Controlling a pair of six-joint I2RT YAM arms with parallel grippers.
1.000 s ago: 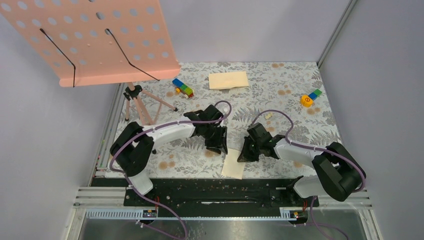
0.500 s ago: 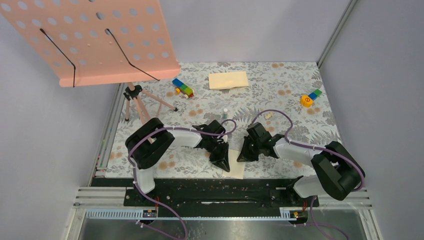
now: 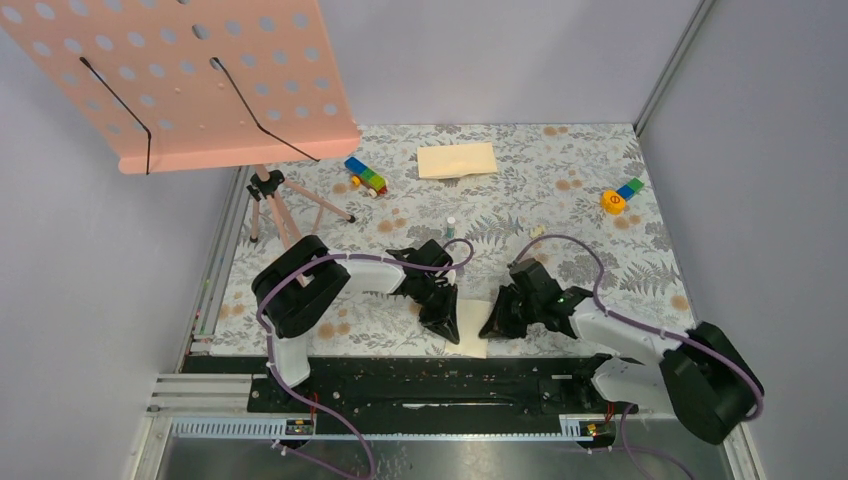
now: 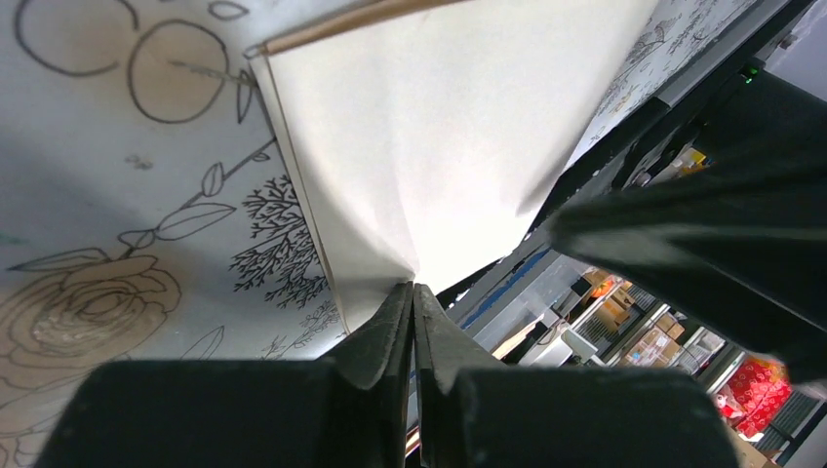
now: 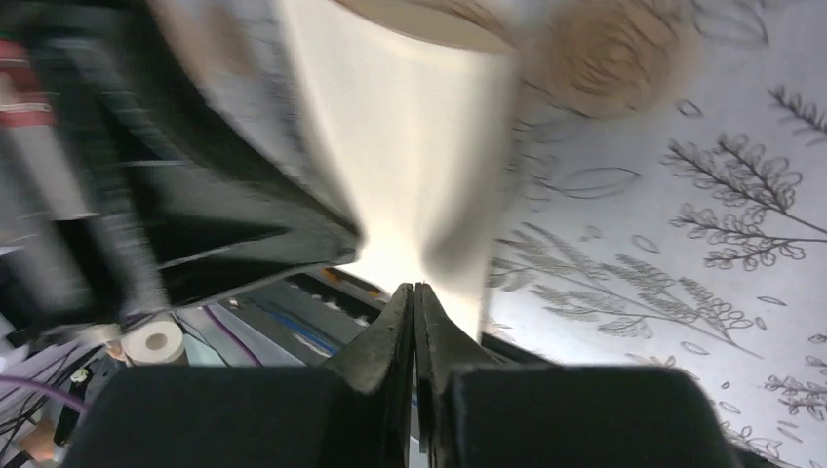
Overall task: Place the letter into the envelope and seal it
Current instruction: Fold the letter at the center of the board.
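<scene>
At the tabletop's (image 3: 600,200) near edge, from above, I see the letter (image 3: 474,342) between left pincer (image 3: 452,330) and right pincer (image 3: 492,328); the envelope (image 3: 456,160) lies far off. Left wrist: jaws pinch the letter's edge. Right wrist: closed jaws over the letter. Inserting and sealing are not yet done, I judge.

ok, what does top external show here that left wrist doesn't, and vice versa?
Only top external: the envelope lying at the far side, apart from both arms, plus the pink stand and toy blocks. Only left wrist: the left gripper up close, fingers closed together, pinching the letter at its edge. Both: the letter and the floral table cover.
</scene>
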